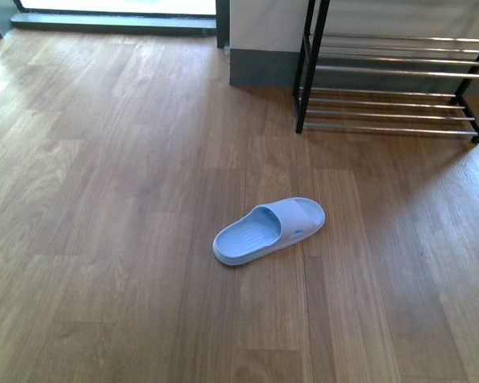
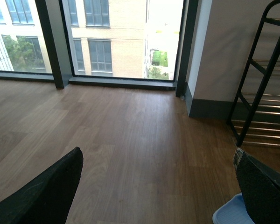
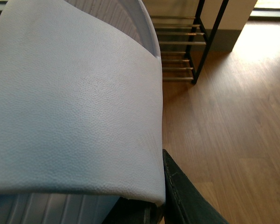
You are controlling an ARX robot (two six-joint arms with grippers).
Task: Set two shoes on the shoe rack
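Floor [image 1: 112,239]: brown wood planks across the whole room, running to the window and under the rack.
Window [image 2: 116,37]: floor-to-ceiling glass in dark frames at the far end, a brick building and some greenery outside.
Wall [image 1: 263,24]: white with a grey skirting, between the window and the rack.
Shoe rack [image 1: 312,64]: black metal frame with tiers of shiny silver bars, standing on the floor at the far right against the wall. No shoe shows on the tiers in view.
Floor slide [image 1: 269,230]: pale blue rubber, sole down on the planks mid-room, well short of the rack, toe end pointing toward the rack side.
Held slide [image 3: 74,102]: second pale blue slide, its strap fills most of the right wrist view, raised clear of the floor, with the rack well beyond it.
Right gripper [image 3: 155,211]: clamped on the held slide. One black finger [image 3: 182,191] sits against the strap edge, the other is hidden by the strap.
Left gripper [image 2: 158,156]: released, black fingers spread wide with nothing between them, bare floor below. A pale blue corner of a slide shows just beside one finger; cannot tell which slide.
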